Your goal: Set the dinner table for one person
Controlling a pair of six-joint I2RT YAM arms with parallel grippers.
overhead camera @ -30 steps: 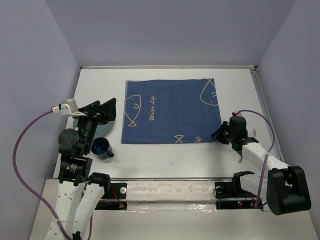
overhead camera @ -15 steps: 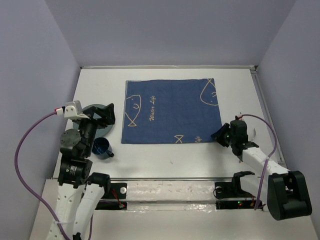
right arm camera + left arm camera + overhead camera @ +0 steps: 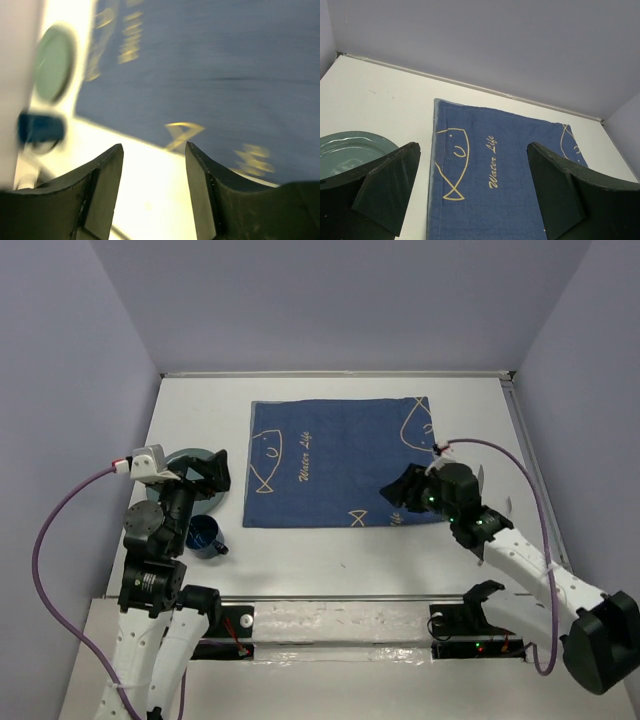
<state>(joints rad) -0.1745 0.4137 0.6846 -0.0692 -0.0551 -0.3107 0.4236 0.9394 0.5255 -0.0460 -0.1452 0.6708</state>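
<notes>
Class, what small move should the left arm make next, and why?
Probably shift the left gripper toward the plate and lower onto its rim: the jaws stand open and empty, and the plate sits left of the cloth, which is bare.

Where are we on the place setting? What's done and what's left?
Done: the blue cloth lies flat on the table. In hand: nothing. The left gripper is open by the green plate, and the right gripper is open over the cloth's near right corner. Left: the plate and the blue mug both sit off the cloth at the table's left side, so they likely need placing.
</notes>
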